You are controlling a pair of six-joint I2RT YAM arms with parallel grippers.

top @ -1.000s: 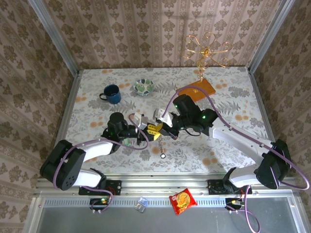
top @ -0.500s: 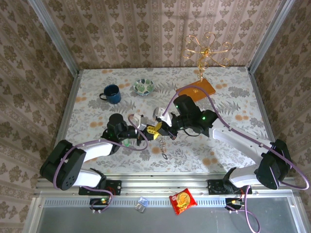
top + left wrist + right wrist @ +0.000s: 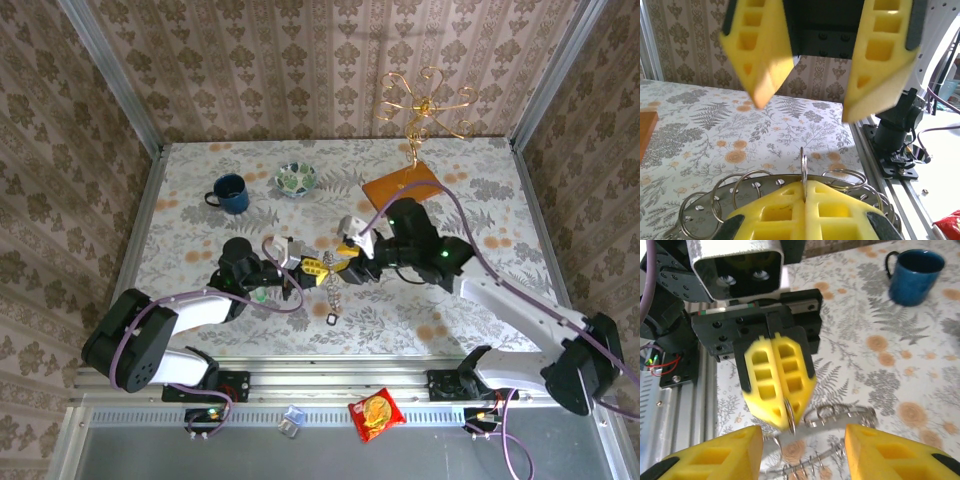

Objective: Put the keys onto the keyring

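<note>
White arms (image 3: 200, 305), purple cables (image 3: 645, 275), yellow fingers (image 3: 880, 55)

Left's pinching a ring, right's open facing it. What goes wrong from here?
1. The left gripper clamps the upright ring by its thin edge; a push may twist it or slip it out.
2. The open right gripper sits close opposite; advancing could strike the left fingers.

**Bystanders on the floral tabletop**

A blue mug (image 3: 231, 193) stands upright toward the far left of the floral-patterned table (image 3: 480, 200), its handle pointing left. Near it on the right sits a small patterned bowl (image 3: 296, 179). An orange board (image 3: 402, 184) lies flat near the far edge, and a gold wire stand (image 3: 424, 105) rises at its far side. In front of the table's near rail lie a red snack packet (image 3: 375, 414) and a small bluish item (image 3: 291, 420).
</note>
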